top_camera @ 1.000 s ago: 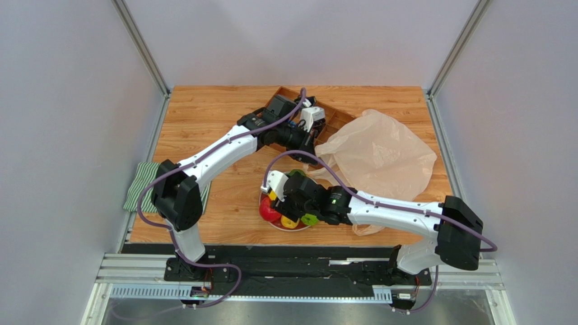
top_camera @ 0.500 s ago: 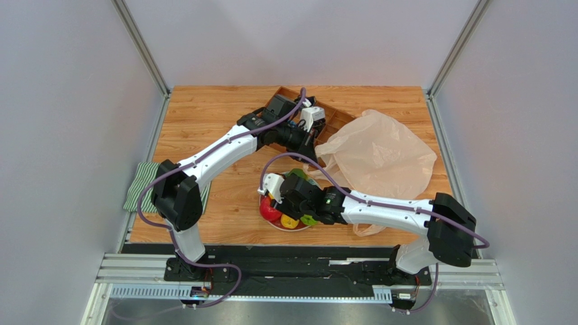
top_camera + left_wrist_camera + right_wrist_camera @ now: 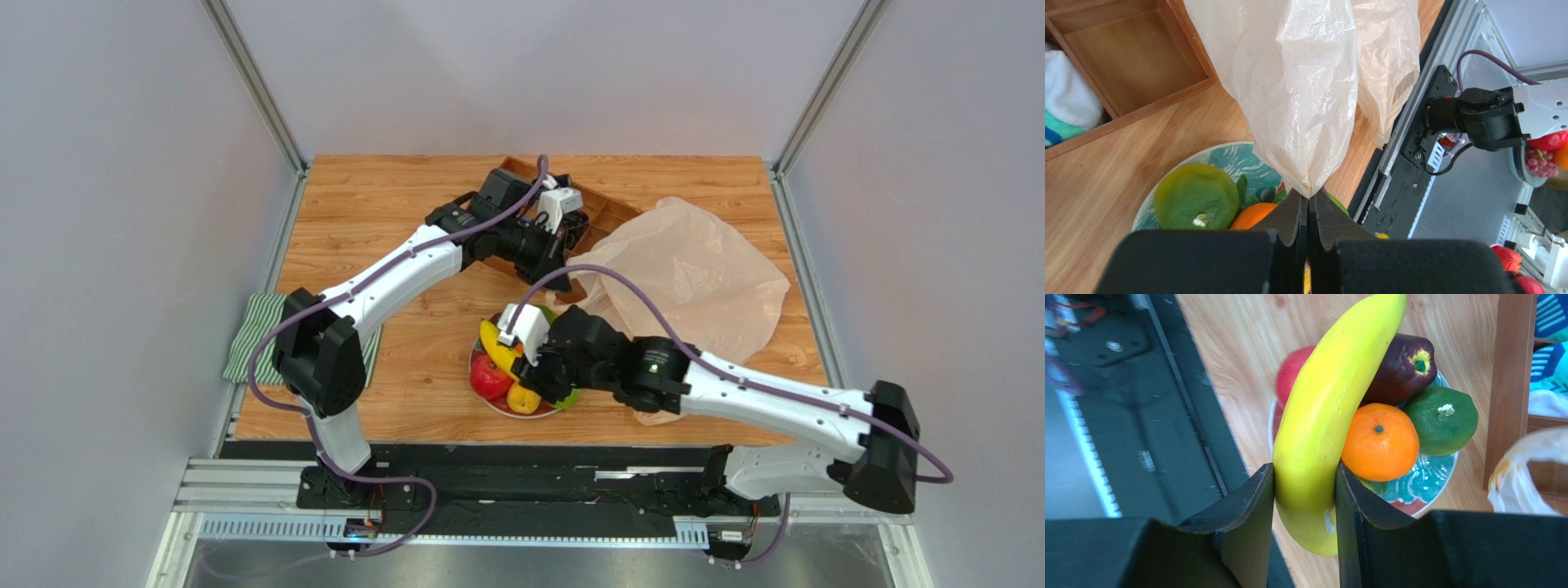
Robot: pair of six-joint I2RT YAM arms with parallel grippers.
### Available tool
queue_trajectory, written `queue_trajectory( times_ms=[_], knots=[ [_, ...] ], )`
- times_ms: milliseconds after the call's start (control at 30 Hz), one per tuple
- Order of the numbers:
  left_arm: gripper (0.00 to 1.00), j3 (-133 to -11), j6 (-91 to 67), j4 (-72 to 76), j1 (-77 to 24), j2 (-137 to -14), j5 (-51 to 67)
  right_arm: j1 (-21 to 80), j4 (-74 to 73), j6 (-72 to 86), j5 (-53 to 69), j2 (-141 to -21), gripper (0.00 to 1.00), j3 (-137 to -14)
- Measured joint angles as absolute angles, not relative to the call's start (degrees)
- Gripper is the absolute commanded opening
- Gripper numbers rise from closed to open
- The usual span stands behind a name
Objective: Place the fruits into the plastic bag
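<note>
My right gripper [image 3: 1304,473] is shut on the yellow banana [image 3: 1333,404], holding it by its lower half just above the plate [image 3: 1419,478]. On the plate lie an orange [image 3: 1379,441], a green fruit [image 3: 1441,419], a dark red apple [image 3: 1404,367] and a red apple [image 3: 1293,373]. From above, the banana [image 3: 496,343] sticks out left of the right gripper [image 3: 515,349]. My left gripper [image 3: 1309,199] is shut on a bunched edge of the plastic bag [image 3: 1309,92], lifted beyond the plate. The bag [image 3: 687,276] spreads over the table at right.
A brown wooden compartment tray [image 3: 591,221] stands at the back, behind the left gripper, with cloth items in it. A green striped cloth [image 3: 252,337] hangs at the table's left edge. The black rail [image 3: 528,472] runs along the near edge.
The right gripper has shut on the banana and raised it off the pile, and its arm has swung out to the right. The left gripper still holds the bag's edge.
</note>
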State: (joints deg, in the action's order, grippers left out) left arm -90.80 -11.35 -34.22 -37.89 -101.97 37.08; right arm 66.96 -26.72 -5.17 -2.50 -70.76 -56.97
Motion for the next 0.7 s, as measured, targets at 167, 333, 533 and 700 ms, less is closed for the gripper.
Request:
queue_trajectory(
  times_ms=[167, 333, 533, 700],
  knots=[
    [0.0, -90.8, -12.0, -33.5, -36.8, -101.9, 36.8, 67.0, -30.7, -1.0, 1.5, -62.7, 0.0, -56.9],
    [0.0, -90.5, -12.7, -32.8, -35.9, -101.6, 36.1, 67.0, -36.5, 4.7, 2.5, -57.2, 0.0, -56.6],
    [0.0, -90.3, -13.1, -32.3, -35.7, -100.7, 35.7, 65.1, -43.5, 13.8, -1.6, -49.7, 0.0, -56.2],
    [0.0, -90.1, -13.4, -31.9, -35.7, -100.0, 35.7, 57.9, -47.5, 20.1, -4.5, -46.4, 0.0, -56.6]
  ],
)
